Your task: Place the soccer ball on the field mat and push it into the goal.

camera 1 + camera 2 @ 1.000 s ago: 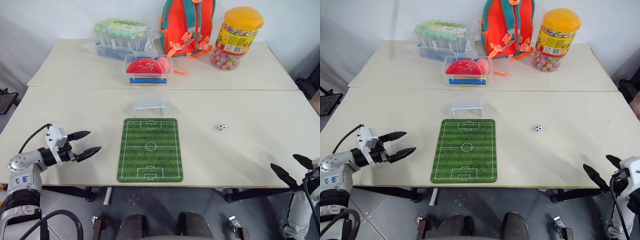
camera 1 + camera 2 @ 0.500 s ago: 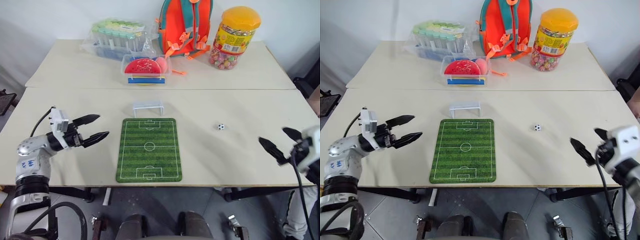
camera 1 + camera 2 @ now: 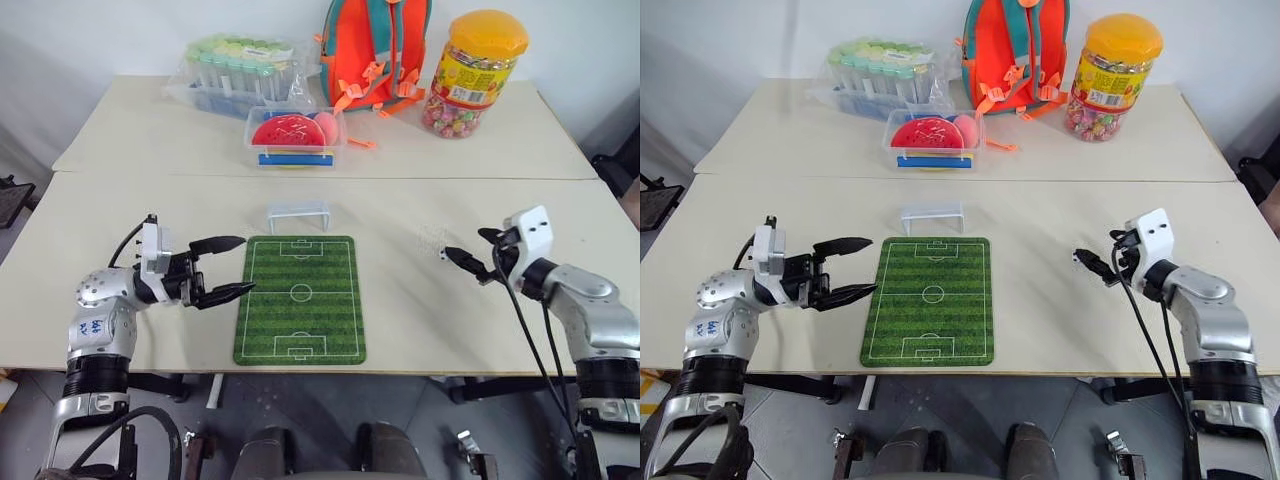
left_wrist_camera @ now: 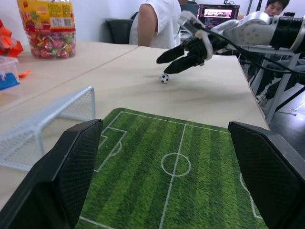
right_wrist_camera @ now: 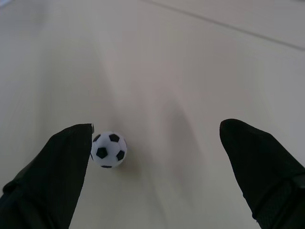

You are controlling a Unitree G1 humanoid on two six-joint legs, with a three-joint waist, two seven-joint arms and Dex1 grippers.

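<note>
The tiny black-and-white soccer ball [image 5: 108, 149] lies on the bare table, to the right of the green field mat [image 3: 300, 298]. My right gripper [image 3: 463, 243] is open just to the right of the ball. In the right wrist view one finger [image 5: 57, 167] is right beside the ball, and touch cannot be told. The pale goal [image 3: 298, 215] stands just beyond the mat's far end. My left gripper [image 3: 245, 264] is open and empty, with its tips at the mat's left edge. The left wrist view looks across the mat to the ball [image 4: 164, 78] and the right gripper [image 4: 162, 66].
On the far table stand a clear box [image 3: 295, 138] holding red things, a bag of tubes [image 3: 240, 72], an orange backpack [image 3: 375, 50] and a candy jar [image 3: 478, 72]. A person [image 4: 157, 21] sits beyond the table's right end.
My right gripper has swept from the table's front right corner forward and left to the ball. My left gripper has moved right to the mat's edge. Both stayed open.
</note>
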